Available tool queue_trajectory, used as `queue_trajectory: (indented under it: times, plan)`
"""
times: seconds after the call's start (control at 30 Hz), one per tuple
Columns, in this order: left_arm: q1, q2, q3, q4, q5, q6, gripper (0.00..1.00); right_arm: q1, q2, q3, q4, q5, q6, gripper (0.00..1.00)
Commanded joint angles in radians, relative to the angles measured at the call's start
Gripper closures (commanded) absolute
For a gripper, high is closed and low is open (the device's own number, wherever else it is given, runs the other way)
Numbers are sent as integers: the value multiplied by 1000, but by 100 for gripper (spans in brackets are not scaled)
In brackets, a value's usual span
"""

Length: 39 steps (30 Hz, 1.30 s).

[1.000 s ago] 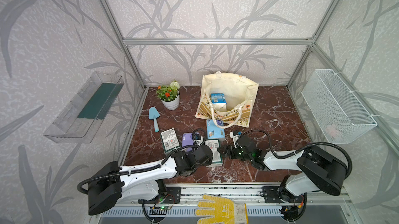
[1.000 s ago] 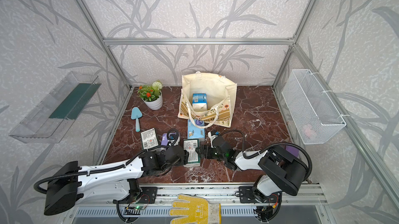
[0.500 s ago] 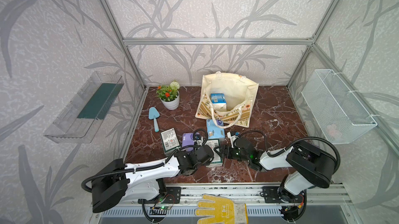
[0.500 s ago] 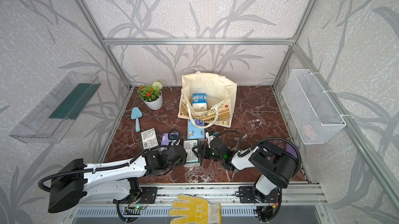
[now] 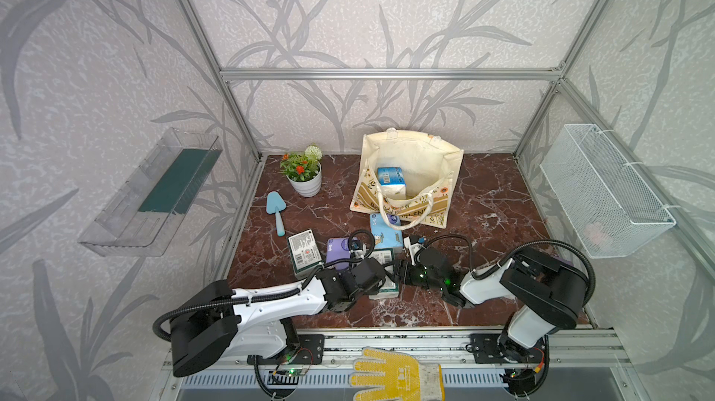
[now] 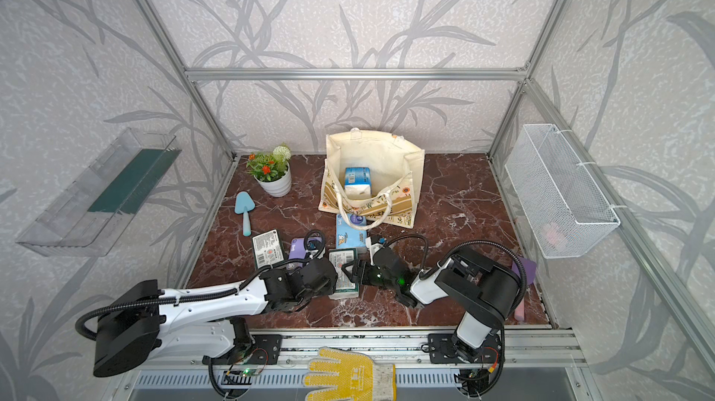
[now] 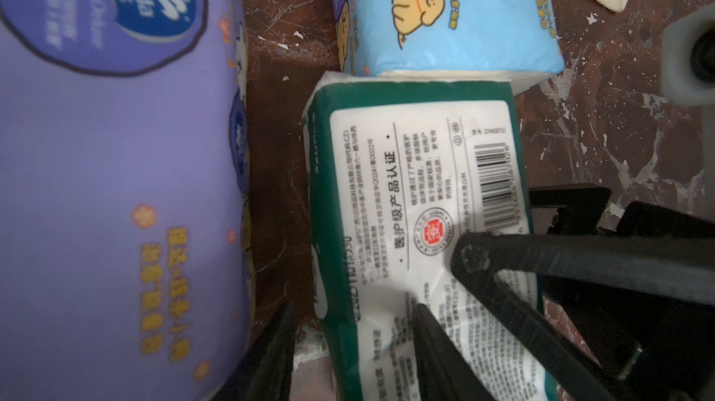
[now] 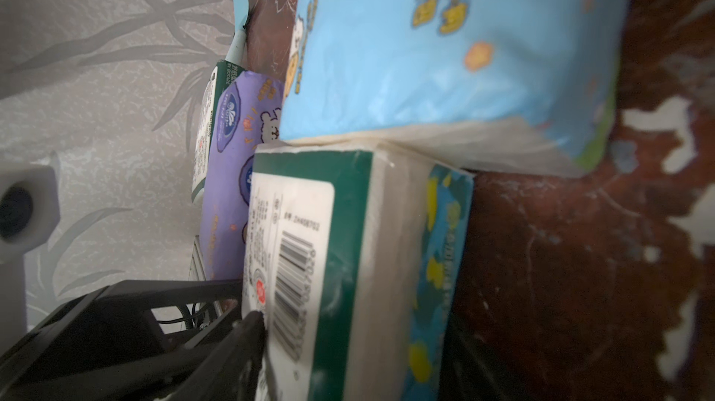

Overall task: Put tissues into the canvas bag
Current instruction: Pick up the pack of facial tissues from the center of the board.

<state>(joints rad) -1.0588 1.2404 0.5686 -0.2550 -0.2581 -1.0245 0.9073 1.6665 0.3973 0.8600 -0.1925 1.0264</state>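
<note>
My left pincer (image 7: pixel 352 321) and right pincer (image 6: pixel 353 272) are straddling the dark green pack (image 7: pixel 406 171) from opposite sides; gripping or not, I cannot tell. It is lying label-up on the table (image 5: pixel 483 205), long axis pointing at the canvas bag (image 5: pixel 425 163), far end touching a blue pack (image 7: pixel 449 12).

The white-and-black left arm (image 5: pixel 271 298) and white-and-black right arm (image 5: pixel 483 283) both stretch low and inward, wrists almost meeting; the black two-fingered left gripper (image 7: pixel 352 314) and black two-fingered right gripper (image 6: pixel 354 272) face each other. Their jaws stand partly parted (whether either pinches cannot be told).
</note>
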Motion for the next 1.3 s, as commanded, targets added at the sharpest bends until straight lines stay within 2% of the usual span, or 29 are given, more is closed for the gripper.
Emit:
queue_trajectory:
  times: [0.0, 0.13, 0.33, 0.6, 1.0, 1.27]
  plan:
    - [6, 16, 14, -13, 8, -13, 52, 10, 12, 15, 45, -7, 7, 35]
    - [6, 12, 14, -13, 6, -11, 53, 13, 14, 23, 48, -12, 4, 44]
    - [7, -3, 13, -23, -6, -11, 52, 14, 10, 24, 50, -14, 7, 53]
    - [9, -78, 26, -92, -48, 10, 45, 12, -10, 23, 22, -11, 2, 61]
    - [16, -153, 47, -161, -108, 22, 19, -16, -66, -9, -8, -30, 1, 62]
    - [17, -181, 82, -210, -161, 52, 11, -43, -117, -35, -53, -59, -15, 63]
